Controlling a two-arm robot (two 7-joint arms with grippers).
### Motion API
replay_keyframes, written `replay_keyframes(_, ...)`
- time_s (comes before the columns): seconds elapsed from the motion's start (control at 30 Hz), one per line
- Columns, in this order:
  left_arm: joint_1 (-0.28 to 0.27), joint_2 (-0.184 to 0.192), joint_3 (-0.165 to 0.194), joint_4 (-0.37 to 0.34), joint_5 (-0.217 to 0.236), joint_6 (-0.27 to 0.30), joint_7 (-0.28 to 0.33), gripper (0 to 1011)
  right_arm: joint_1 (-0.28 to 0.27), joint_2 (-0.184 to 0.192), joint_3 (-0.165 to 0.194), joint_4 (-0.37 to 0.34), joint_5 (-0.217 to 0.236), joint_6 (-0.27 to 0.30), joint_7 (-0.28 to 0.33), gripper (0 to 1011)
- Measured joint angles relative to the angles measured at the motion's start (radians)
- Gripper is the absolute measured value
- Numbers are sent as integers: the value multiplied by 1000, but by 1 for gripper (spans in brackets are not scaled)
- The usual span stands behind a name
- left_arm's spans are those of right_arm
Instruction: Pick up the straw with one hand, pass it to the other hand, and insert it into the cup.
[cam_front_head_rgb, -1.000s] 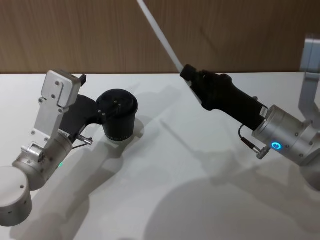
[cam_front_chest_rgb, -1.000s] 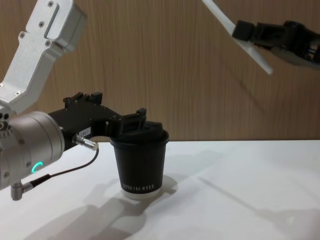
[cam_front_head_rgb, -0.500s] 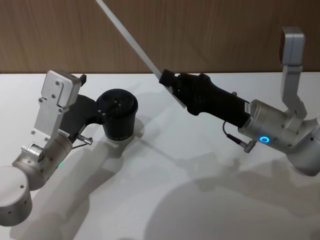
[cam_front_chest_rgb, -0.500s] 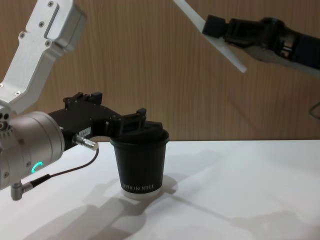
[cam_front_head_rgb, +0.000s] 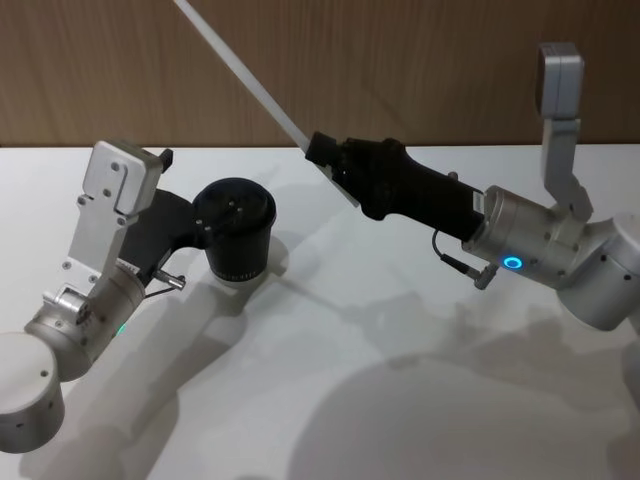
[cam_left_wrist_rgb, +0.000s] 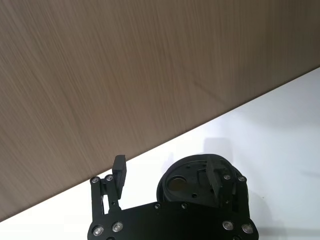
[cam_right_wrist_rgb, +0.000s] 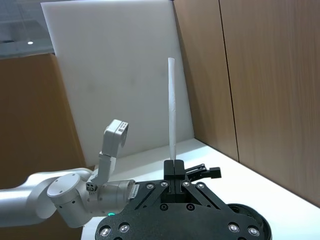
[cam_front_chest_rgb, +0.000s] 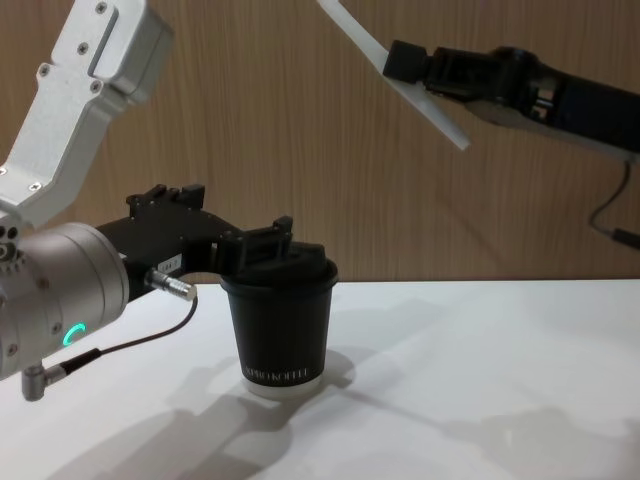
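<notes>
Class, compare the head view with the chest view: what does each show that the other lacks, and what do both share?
The head view adds the lid of the cup from above and the right wrist's lit ring. The chest view adds the readable lettering on the cup's side. Both share the right gripper shut on the tilted straw, held aloft, and the open left gripper by the cup.

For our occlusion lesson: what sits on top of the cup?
The cup wears a black lid, a left gripper finger close by. The inside is covered.
</notes>
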Motion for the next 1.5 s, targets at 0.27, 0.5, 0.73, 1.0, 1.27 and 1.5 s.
replay_keyframes(0.27, 0, 0, 0, 0, 0, 0, 0, 1003, 29, -6, -9, 43, -2, -14, -4, 1)
replay_keyframes(0.5, 0, 0, 0, 0, 0, 0, 0, 1003, 41, -8, -13, 61, -2, -20, -8, 1)
replay_keyframes(0.73, 3, -2, -10, -5, -18, -8, -17, 1003, 50, -9, -15, 74, -2, -24, -12, 1)
replay_keyframes(1.0, 12, -9, -37, -26, -88, -30, -70, 1003, 55, -10, -16, 82, -2, -27, -13, 1)
replay_keyframes(1.27, 19, -16, -71, -59, -178, -49, -144, 1003, 58, -11, -17, 86, -2, -28, -14, 1)
replay_keyframes(1.5, 27, -23, -105, -92, -280, -58, -218, 1003, 59, -11, -18, 87, -2, -29, -15, 0)
